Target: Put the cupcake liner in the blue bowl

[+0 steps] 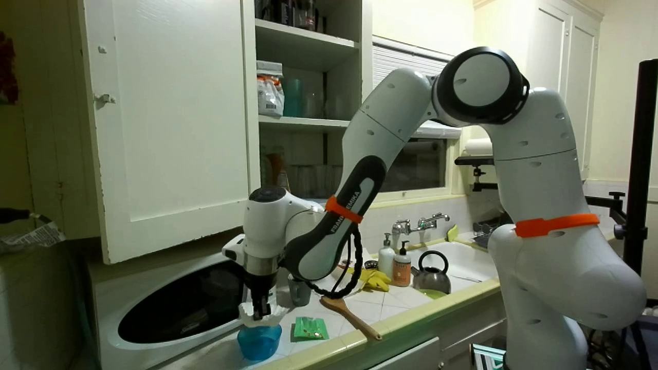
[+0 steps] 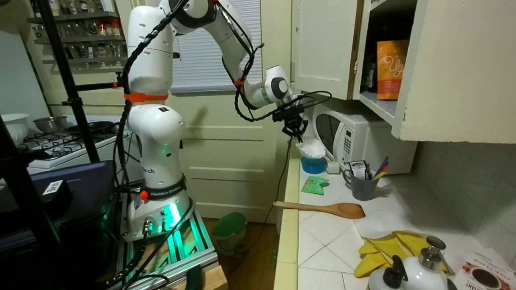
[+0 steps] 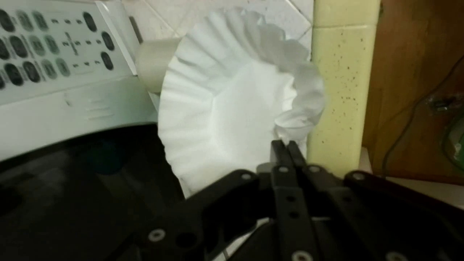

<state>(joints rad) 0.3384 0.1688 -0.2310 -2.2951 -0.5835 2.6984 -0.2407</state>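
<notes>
Kitchen, stove point(image 2: 52, 162) bearing a pan point(image 2: 101, 127), racks point(image 2: 80, 39) of jars point(image 2: 101, 50), white sink point(image 1: 465, 258), kettle point(image 1: 432, 280), microwave point(image 2: 375, 139), tiled counter point(image 2: 322, 229)

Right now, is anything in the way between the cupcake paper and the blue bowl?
Nothing visible. The gripper pinches the cupcake paper by its edge, and the blue bowl sits just below it in both exterior views.

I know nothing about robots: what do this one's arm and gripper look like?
The arm is white with smooth, rounded segments and black trim. Orange bands wrap around it, a thick black cable runs alongside, and a dark band near its base reads FRANKA EMIKA, by a greenish light. The gripper is black, with slim, straight fingers and round silvery screw heads.
</notes>
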